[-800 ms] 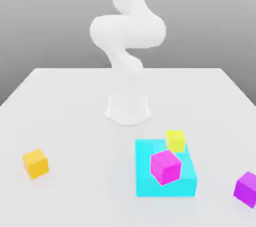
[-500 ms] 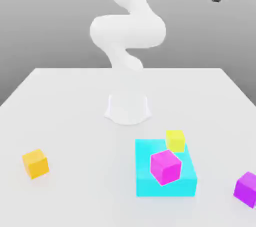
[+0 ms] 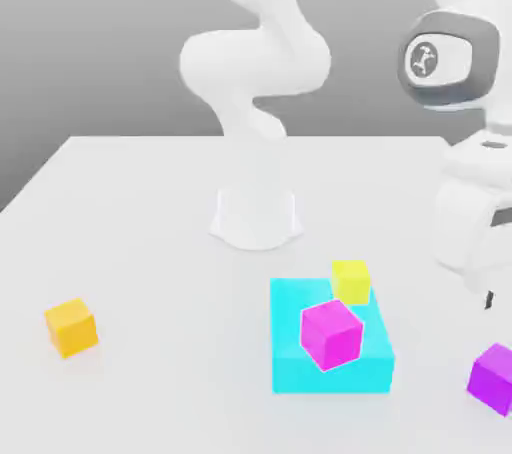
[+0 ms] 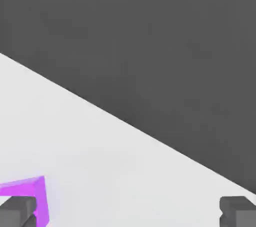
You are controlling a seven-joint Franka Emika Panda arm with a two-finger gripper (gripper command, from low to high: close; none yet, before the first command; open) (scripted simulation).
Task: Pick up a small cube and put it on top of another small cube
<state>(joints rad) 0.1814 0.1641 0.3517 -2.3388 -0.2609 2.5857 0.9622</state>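
One wide-open, empty gripper hangs near the purple cube at the exterior view's lower right, presumably to line up a grasp.

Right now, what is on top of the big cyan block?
The magenta cube and yellow cube appear on the cyan block. Whatever lies directly beneath them is covered.

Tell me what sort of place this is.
Most likely a simulated robotics test scene: a white robot arm over a plain pale table, with a bright purple cube and an orange cube lying on it, against a blank gray backdrop.
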